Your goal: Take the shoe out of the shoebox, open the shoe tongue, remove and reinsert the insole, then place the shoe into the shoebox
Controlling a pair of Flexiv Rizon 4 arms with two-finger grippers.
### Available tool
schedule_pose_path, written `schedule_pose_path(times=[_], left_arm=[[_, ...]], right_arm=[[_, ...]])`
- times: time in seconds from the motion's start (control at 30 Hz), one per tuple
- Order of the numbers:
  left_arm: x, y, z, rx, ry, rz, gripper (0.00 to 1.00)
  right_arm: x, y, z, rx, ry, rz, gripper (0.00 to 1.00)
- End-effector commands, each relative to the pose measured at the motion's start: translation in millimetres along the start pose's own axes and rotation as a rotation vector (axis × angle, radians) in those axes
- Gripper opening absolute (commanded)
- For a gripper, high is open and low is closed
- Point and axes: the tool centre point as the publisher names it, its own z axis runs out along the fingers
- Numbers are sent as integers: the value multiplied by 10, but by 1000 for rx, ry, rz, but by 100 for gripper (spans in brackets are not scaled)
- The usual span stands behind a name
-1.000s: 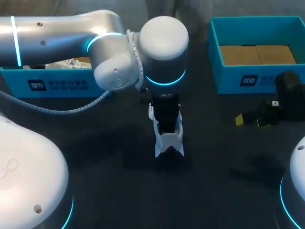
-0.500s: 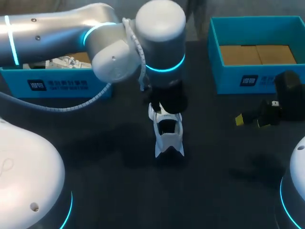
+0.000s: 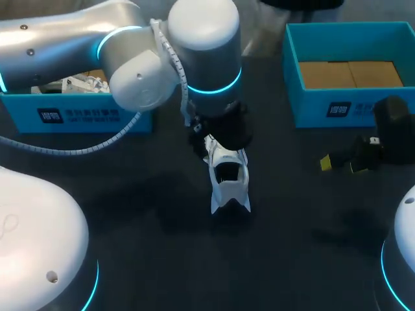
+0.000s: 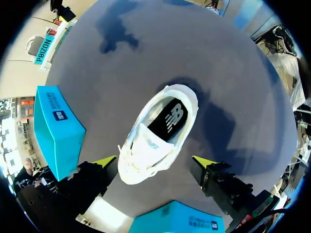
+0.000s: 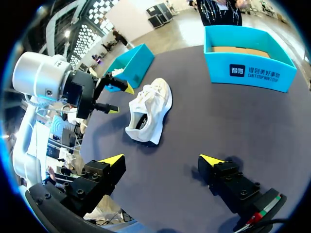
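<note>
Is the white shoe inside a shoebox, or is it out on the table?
Out. The white shoe rests on its sole on the dark table, with no box around it.

The tabletop (image 3: 305, 246) was taken in from high above and behind, looking down. The left wrist view was aimed almost straight down, close over the shoe (image 4: 158, 133). The right wrist view was set lower and farther off, facing across the tabletop at a slant. The shoe was shared by all three views, and the left tool (image 5: 119, 99) was caught in the right wrist view.
</note>
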Motion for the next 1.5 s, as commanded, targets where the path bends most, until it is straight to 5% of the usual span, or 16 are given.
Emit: schedule_pose_path(times=[0.03,0.93,1.23,1.5], left_arm=[[13,9,-4,2,-2,2,100],[13,9,-4,2,-2,2,100],[88,-66,-65,27,38,-551,100],[297,-212,-198,42,25,-823,100]], right_arm=[[7,-7,2,0,-3,1,100],[7,-7,2,0,-3,1,100],[7,-7,2,0,-3,1,100],[7,-7,2,0,-3,1,100]])
